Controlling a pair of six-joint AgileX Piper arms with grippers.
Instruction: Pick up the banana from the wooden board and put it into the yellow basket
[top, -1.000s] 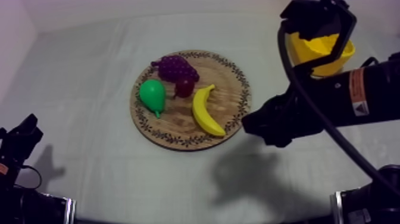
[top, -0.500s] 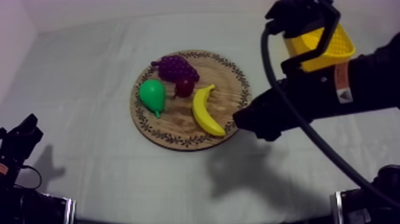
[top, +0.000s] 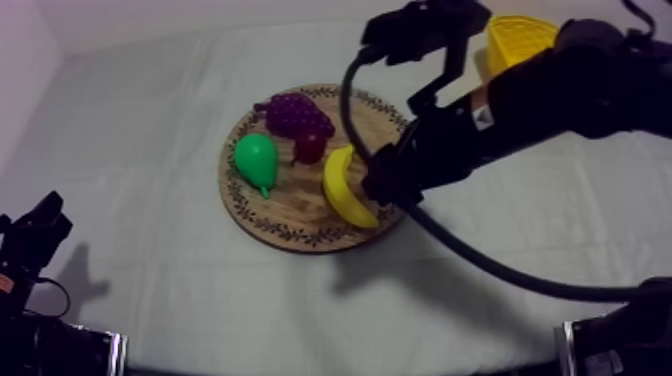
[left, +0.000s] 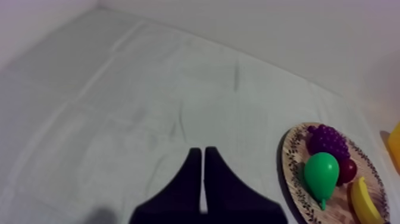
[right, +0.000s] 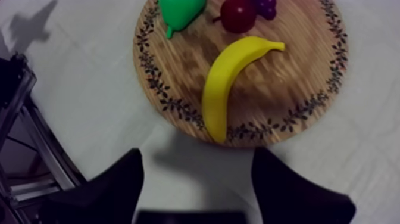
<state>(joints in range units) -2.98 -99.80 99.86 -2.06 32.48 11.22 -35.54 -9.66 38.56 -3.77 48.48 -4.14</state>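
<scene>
your banana (right: 229, 77) lies on the wooden board (top: 300, 225), by its rim. the pear (top: 256, 160), small red fruit (top: 309, 148) and grapes (top: 295, 113) share the board. the right arm hides part of the banana from the top, but the right wrist view shows it whole. the right gripper (right: 197, 156) is just off the board's rim, fingers wide apart, empty. the yellow basket (top: 515, 38) is beyond the board. the left gripper (left: 203, 152) is well off the board, fingers pressed together.
</scene>
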